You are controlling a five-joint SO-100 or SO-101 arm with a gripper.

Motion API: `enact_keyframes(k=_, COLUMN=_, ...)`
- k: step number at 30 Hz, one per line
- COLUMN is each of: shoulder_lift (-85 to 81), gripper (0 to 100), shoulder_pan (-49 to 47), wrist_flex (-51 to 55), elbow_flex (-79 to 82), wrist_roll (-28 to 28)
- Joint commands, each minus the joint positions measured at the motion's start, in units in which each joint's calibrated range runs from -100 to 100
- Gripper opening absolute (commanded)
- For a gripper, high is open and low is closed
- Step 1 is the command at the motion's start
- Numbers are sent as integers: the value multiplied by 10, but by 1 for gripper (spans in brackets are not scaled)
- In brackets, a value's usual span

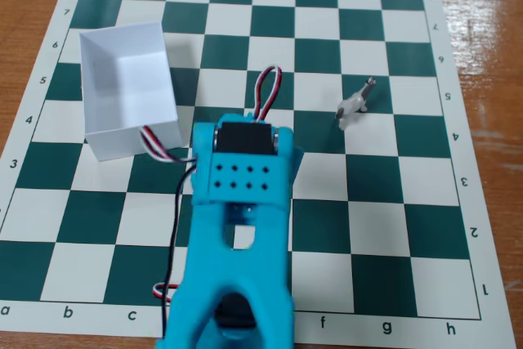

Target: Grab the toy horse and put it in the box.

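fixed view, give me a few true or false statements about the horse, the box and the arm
1. The toy horse lies inside the box. False: it stands on the chessboard, right of the box and apart from it.
2. The box is empty. True: only its white floor shows.
3. The box sits toward the left side of the board. True.
4. The blue arm comes in from the top edge. False: it comes in from the bottom edge and reaches up the middle of the board.
5. The tool is shut on the horse. False: the horse stands alone, well right of the arm, and the tool's tips are not visible here.
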Motion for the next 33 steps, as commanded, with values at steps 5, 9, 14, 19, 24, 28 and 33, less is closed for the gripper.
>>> enact_keyframes(k=5, shoulder_lift=203, gripper=2, shoulder_pan=48, wrist_flex=-55, elbow_flex=-157, wrist_roll=-20)
enact_keyframes(k=9, shoulder_lift=274, gripper=2, shoulder_pan=73, wrist_flex=-79, elbow_flex=-204, wrist_roll=-26)
enact_keyframes(k=14, shoulder_lift=355, gripper=3, shoulder_pan=105, wrist_flex=-121, elbow_flex=-258, wrist_roll=-26)
enact_keyframes(k=19, shoulder_lift=448, gripper=4, shoulder_pan=131, wrist_flex=-131, elbow_flex=-352, wrist_roll=-26)
enact_keyframes(k=24, shoulder_lift=496, gripper=8, shoulder_pan=142, wrist_flex=-131, elbow_flex=-427, wrist_roll=-23)
enact_keyframes(k=28, shoulder_lift=501, gripper=16, shoulder_pan=143, wrist_flex=-131, elbow_flex=-448, wrist_roll=-20)
enact_keyframes(k=33, shoulder_lift=506, gripper=29, shoulder_pan=145, wrist_flex=-132, elbow_flex=-444, wrist_roll=-16)
